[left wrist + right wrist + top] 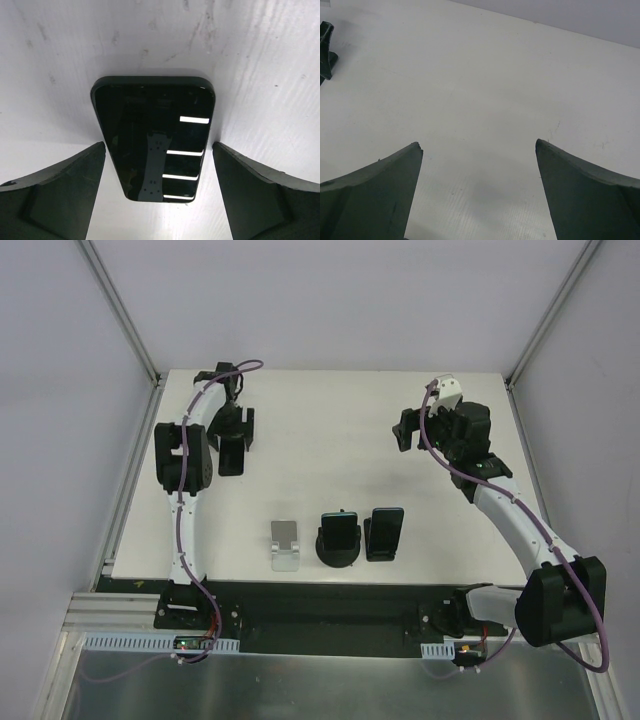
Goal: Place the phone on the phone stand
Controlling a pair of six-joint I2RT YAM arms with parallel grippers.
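A black phone [231, 462] lies flat, screen up, at the far left of the white table. In the left wrist view the phone [155, 130] lies between my left fingers. My left gripper [235, 440] is open just above it, its fingertips [75, 175] apart from the phone's sides. An empty silver phone stand [285, 543] stands near the front edge. My right gripper [405, 430] is open and empty above the far right of the table; it also shows in the right wrist view [479, 150] over bare table.
A round black stand [338, 540] and a black stand [384, 533] stand right of the silver one, each with a dark phone on it. A dark shape [326, 50] shows at the left edge of the right wrist view. Grey walls enclose the table.
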